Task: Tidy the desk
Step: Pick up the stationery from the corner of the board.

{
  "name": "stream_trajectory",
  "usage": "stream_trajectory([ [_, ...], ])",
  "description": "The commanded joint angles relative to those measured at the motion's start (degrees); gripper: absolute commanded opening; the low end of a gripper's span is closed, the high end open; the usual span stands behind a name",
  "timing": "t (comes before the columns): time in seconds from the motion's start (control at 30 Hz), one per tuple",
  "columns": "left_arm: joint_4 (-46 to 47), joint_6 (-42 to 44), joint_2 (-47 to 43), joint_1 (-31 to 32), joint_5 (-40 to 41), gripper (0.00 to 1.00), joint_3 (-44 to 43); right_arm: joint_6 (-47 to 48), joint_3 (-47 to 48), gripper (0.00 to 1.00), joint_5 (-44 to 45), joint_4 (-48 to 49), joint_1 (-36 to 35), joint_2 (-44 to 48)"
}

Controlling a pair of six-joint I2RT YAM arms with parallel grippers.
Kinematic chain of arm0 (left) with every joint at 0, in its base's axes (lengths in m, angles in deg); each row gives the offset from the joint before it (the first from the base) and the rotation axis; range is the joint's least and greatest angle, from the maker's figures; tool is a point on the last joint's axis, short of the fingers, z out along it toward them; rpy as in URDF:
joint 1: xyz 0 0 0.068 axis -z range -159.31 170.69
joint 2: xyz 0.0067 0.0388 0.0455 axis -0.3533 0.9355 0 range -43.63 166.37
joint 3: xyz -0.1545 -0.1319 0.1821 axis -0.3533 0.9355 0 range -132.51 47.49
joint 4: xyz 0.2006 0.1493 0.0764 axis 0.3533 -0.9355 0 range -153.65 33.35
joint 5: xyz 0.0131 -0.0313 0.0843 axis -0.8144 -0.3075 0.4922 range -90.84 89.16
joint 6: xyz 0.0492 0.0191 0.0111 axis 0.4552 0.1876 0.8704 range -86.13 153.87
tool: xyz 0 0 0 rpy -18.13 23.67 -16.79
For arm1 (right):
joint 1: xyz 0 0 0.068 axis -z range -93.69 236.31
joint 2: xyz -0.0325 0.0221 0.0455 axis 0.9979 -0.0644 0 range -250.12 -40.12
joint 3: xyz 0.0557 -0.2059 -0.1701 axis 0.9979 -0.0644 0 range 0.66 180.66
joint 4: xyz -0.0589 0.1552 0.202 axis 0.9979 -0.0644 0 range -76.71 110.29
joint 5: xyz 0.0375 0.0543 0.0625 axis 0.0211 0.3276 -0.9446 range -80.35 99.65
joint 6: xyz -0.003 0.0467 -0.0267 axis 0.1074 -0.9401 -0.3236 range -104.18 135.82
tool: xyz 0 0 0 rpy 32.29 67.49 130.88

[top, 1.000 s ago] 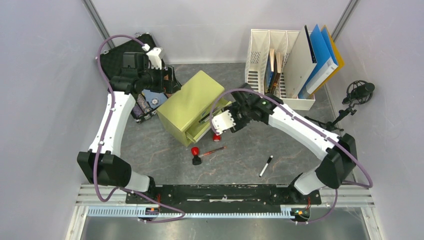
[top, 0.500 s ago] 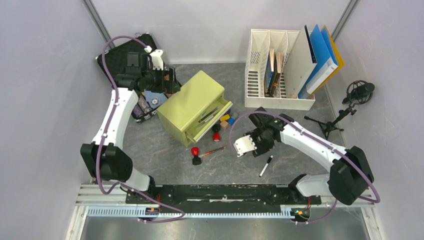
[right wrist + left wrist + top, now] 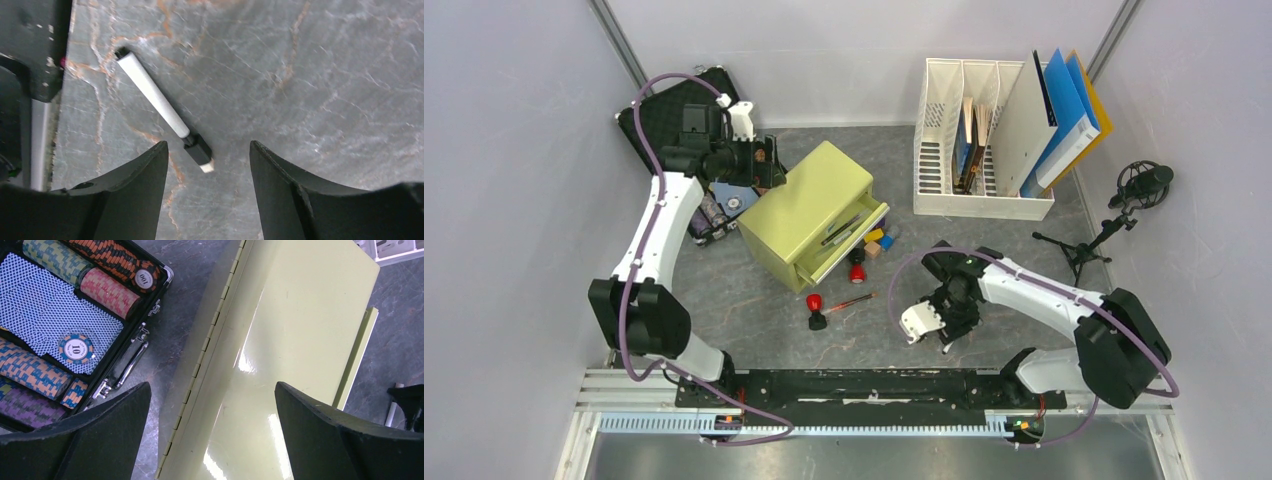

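The desk (image 3: 744, 295) is a dark grey veined surface. My right gripper (image 3: 952, 332) hangs open and empty just above it near the front edge. In the right wrist view a white marker (image 3: 156, 102) with a black cap lies on the desk (image 3: 325, 90), its cap end between my open fingertips (image 3: 208, 146), touching neither. My left gripper (image 3: 767, 168) is open and empty above the back left edge of the yellow-green drawer cabinet (image 3: 809, 200). In the left wrist view its gripper (image 3: 212, 386) straddles the cabinet's hinge line (image 3: 280, 320).
The cabinet's drawer (image 3: 852, 238) stands open with pens inside. Red and black stamps (image 3: 815, 310), a red pen (image 3: 852, 300) and coloured blocks (image 3: 879, 240) lie in front. A poker chip case (image 3: 70, 315) sits left, a white file rack (image 3: 944, 130) back right, a microphone stand (image 3: 1114, 215) far right.
My right arm has swung from the open drawer toward the front edge and come down over the marker. My left arm has barely shifted.
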Motion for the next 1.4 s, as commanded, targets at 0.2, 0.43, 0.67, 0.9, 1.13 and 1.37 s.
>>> stream_trajectory([
  [0.2, 1.3, 1.2, 0.3, -0.3, 0.6, 1.00, -0.7, -3.7, -8.2, 0.57, -2.0, 4.7, -2.9, 3.3],
  [0.43, 1.4, 1.2, -0.2, -0.3, 0.6, 1.00, -0.2, -6.3, -10.9, 0.32, -0.4, 8.8, -3.0, 2.8],
  [0.67, 1.4, 1.6, -0.2, -0.3, 0.5, 1.00, -0.2, -7.2, -6.1, 0.14, -0.4, 9.0, -3.2, 0.9],
  [0.9, 1.2, 2.8, -1.6, -0.3, 0.8, 1.00, 1.0, -6.3, 6.1, 0.05, 1.2, 8.5, -3.2, -4.0],
  [1.13, 0.1, 4.8, -4.1, -0.3, 1.8, 1.00, 1.9, -4.8, 21.5, 0.03, 1.1, 5.7, -3.3, -9.3],
  [1.37, 0.3, 4.8, -4.6, -0.3, 2.2, 1.00, 3.7, -2.7, 38.1, 0.03, 3.1, 3.0, -5.3, -16.3],
])
